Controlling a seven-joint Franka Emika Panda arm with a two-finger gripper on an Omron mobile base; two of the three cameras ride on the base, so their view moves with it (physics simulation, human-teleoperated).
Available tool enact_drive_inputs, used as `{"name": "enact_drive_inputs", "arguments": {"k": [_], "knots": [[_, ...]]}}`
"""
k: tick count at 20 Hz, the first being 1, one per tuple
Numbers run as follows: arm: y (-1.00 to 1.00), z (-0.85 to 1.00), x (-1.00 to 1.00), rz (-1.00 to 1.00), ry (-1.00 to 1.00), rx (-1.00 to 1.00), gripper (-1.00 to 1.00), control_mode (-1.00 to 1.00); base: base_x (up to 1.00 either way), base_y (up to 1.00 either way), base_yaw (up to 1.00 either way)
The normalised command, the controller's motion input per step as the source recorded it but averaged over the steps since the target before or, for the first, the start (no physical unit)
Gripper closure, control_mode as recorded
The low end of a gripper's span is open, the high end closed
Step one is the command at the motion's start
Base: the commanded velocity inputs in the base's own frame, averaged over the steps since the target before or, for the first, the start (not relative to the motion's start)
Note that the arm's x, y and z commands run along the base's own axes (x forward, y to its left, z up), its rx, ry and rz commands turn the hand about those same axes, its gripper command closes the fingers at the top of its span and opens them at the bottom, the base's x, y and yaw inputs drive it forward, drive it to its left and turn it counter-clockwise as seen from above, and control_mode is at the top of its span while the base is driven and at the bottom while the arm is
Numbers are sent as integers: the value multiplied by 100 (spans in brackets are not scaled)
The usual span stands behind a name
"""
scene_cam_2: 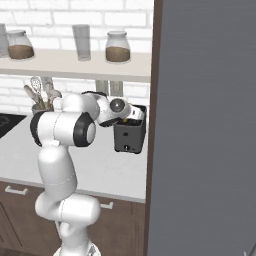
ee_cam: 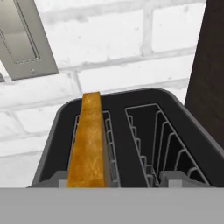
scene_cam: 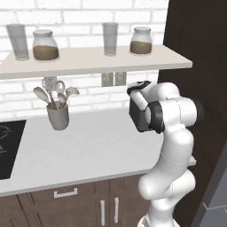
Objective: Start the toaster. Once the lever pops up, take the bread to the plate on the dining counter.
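Golden-tan bread (ee_cam: 87, 144) stands on edge in the left slot of the toaster (ee_cam: 131, 131), its top edge proud of the slot; the other slot is bare. Judging by that, the lifting and carrying to the plate are yet to do. In the right base view the toaster (scene_cam_2: 130, 135) sits on the white surface (scene_cam_2: 100, 170) beside a dark panel, with the arm bent over it and the hand just above. How wide the pincer stands, I cannot tell.
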Motion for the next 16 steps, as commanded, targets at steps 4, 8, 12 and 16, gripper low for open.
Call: {"name": "enact_drive_inputs", "arguments": {"k": [4,8,12,16], "knots": [[1,26,-21,0,-5,0,100,-100,0,0,0],[3,60,-16,0,-5,0,100,-100,0,0,0],[2,94,-17,0,-8,0,100,-100,0,0,0],[0,99,-23,0,-6,0,100,-100,0,0,0]]}}
